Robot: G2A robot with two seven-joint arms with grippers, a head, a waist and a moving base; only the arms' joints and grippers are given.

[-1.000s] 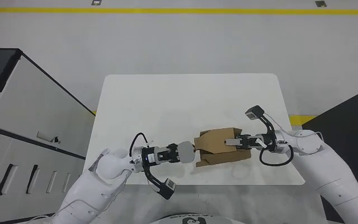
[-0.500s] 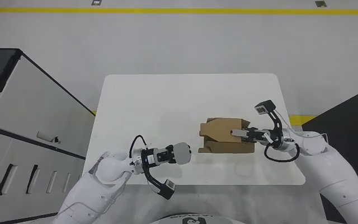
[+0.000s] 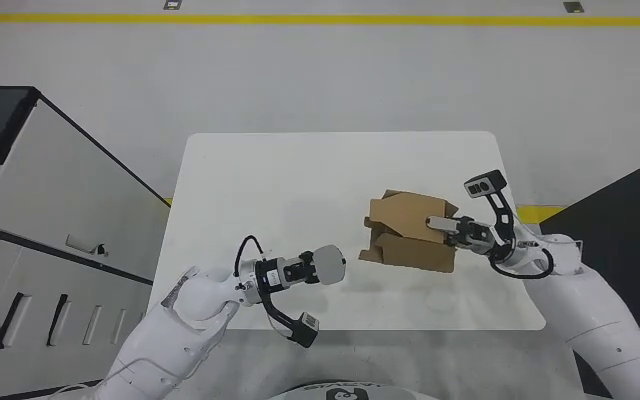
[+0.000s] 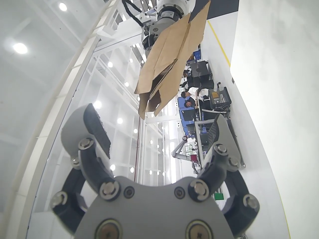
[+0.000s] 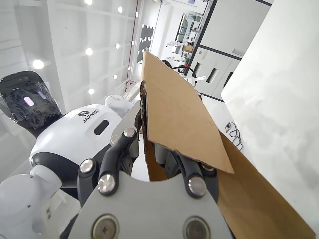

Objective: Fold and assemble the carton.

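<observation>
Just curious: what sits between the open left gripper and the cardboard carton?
Nothing: the top view shows only bare table between the left gripper and the carton.

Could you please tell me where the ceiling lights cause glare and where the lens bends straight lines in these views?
Left wrist view: ceiling lamps flare brightly behind the open left end effector, and the table edge bows markedly. Right wrist view: similar lamp glare beside the carton, with wall lines curved. Top view: even light, no glare on the table.
</observation>
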